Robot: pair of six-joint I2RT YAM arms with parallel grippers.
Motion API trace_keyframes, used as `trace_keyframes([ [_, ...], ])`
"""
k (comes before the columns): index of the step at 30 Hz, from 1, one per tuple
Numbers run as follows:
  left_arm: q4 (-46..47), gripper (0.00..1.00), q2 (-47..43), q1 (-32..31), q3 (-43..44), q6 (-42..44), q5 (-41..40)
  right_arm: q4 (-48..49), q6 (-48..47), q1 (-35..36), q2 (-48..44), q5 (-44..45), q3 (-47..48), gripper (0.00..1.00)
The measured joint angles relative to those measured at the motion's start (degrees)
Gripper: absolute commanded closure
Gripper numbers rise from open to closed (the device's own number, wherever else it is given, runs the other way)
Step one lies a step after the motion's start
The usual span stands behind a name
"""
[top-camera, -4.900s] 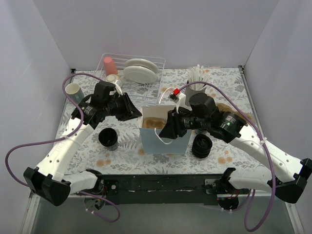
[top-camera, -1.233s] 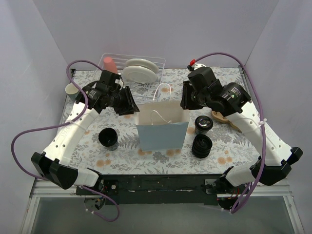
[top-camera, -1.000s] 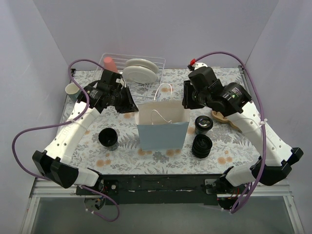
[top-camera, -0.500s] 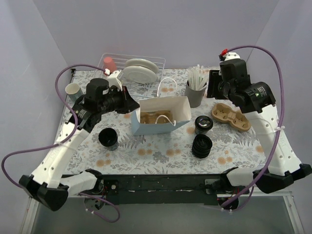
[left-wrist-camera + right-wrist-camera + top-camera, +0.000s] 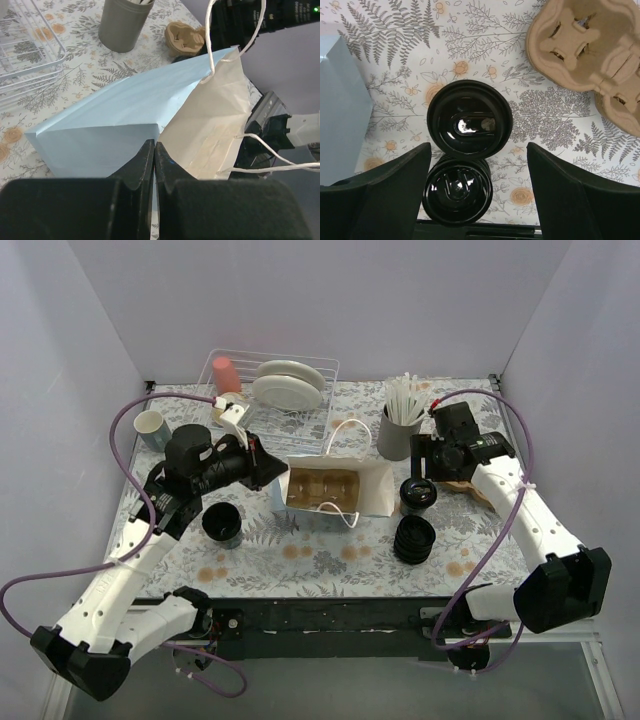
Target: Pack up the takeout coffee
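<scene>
The takeout coffee (image 5: 470, 120) stands upright on the tabletop (image 5: 395, 45), on the robot's right, just beside the paper bag (image 5: 125, 120). Its long axis is vertical, so the round lid faces straight up at the right wrist camera. The right tool (image 5: 478, 145) hangs directly above it with its 2 jaws spread wide, 1 on each side of the cup and touching nothing. The right arm is clearly the nearer 1, so the coming move looks like a straight drop along the cup's axis.

The cup is small, black and smooth-sided. Its plastic lid is glossy, with a shiny rim and a recessed centre that catches the light, so it probably offers a slippery, slightly springy grip.

On the near side, a ribbed stack of black lids (image 5: 457, 192) sits right against the cup; whether they touch I cannot tell. It could snag a jaw.

A moulded pulp carrier (image 5: 585, 55), matte, tan and lumpy, lies on the far side.

The bag is pale blue outside and cream inside, made of thin creased paper with white cord handles. It is held up by its top edge, its mouth facing the top camera.

The left tool (image 5: 154, 150) is clamped shut on the bag's edge.
</scene>
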Motion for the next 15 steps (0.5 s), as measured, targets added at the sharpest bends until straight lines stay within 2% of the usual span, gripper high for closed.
trace_keyframes([
  [10, 1.4, 1.00, -2.0, 0.0, -3.3, 5.5, 4.1, 9.3, -5.5, -2.6, 0.6, -4.7, -5.8, 0.18],
  [15, 1.3, 1.00, -2.6, 0.0, -4.2, 6.8, 5.0, 10.7, -6.9, -2.6, 0.7, -7.0, -9.7, 0.18],
])
